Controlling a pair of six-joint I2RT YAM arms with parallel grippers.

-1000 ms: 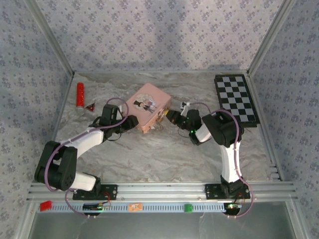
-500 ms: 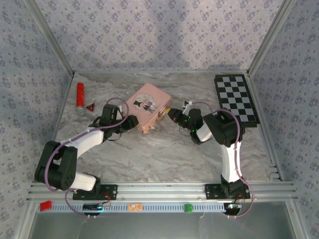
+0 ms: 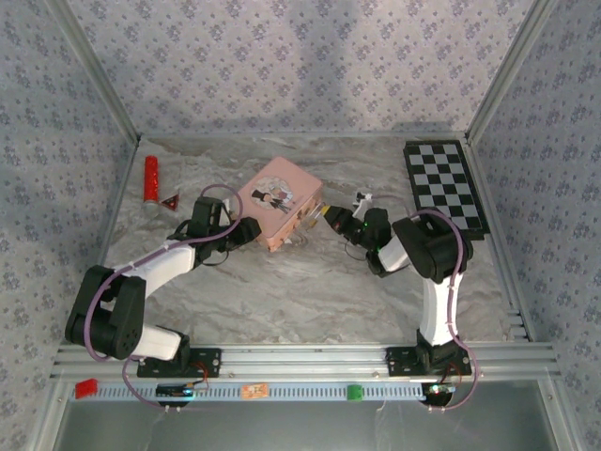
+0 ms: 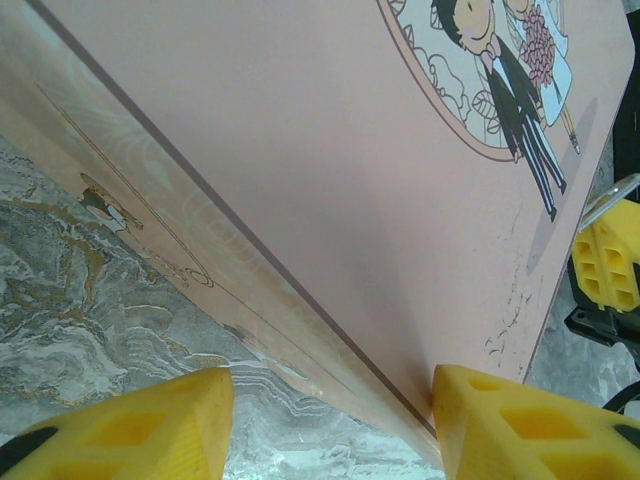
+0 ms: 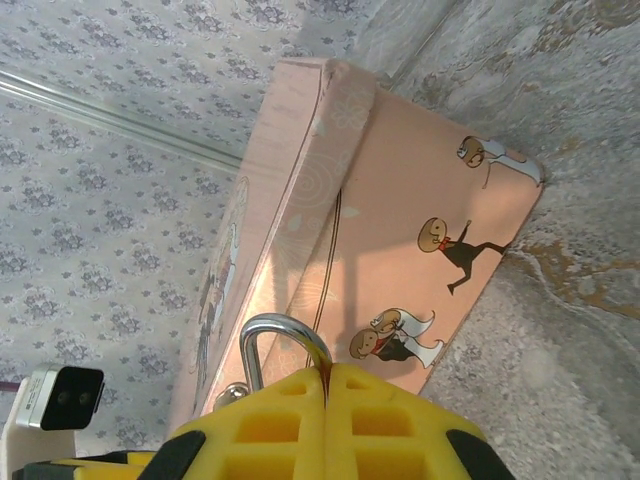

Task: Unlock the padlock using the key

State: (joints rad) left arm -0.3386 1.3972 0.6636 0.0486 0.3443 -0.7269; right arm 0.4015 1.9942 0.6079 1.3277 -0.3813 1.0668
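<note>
Marbled tabletop (image 5: pixel 570 110); padlock (image 5: pixel 283 319) shows thin silver shackle above right claw (image 5: pixel 325 378).

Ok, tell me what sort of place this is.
Probably a robot test cell: a left arm and a right arm bolted to an aluminium rail, on a marbled table top boxed in by patterned walls.

the tin (image 5: pixel 420 190) is smooth pink with a soft sheen and printed cartoon figures, and the shackle (image 5: pixel 281 320) is bright polished metal. the fingers (image 5: pixel 275 430) are matt yellow plastic moulded with square recesses. the table (image 5: pixel 590 330) has a grey marbled, slightly grainy covering, and the walls (image 5: pixel 120 200) look matt with a floral print
</note>
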